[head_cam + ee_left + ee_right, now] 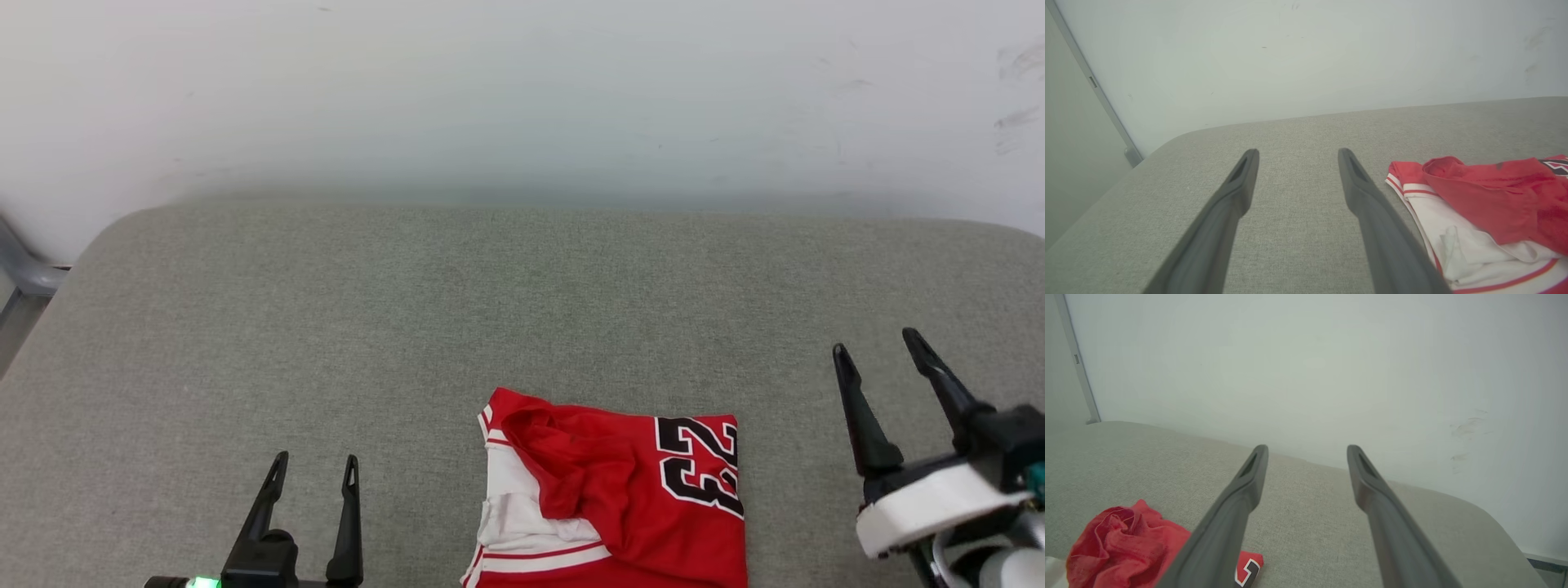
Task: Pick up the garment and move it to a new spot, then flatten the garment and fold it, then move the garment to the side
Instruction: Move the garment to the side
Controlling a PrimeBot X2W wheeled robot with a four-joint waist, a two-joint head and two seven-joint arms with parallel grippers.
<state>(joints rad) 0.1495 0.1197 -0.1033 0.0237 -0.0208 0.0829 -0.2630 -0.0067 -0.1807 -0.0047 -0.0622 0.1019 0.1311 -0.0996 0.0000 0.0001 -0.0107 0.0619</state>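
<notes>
Grey fabric surface (522,310), white wall (522,82); red jersey (637,490) bunched lower centre. Empty, wide open: left gripper (317,457), right gripper (874,341). Best to pinch opposite edges, lift evenly.

Head view downward; low wrist views toward wall (522,82), garment (620,490) in all three.

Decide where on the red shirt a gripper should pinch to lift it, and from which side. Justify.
Probably the bunched red fold on the left half of the garment, approached from above by the open left gripper. That ridge stands up off the grey cushion; the remainder lies flat, offering little to pinch.
</notes>
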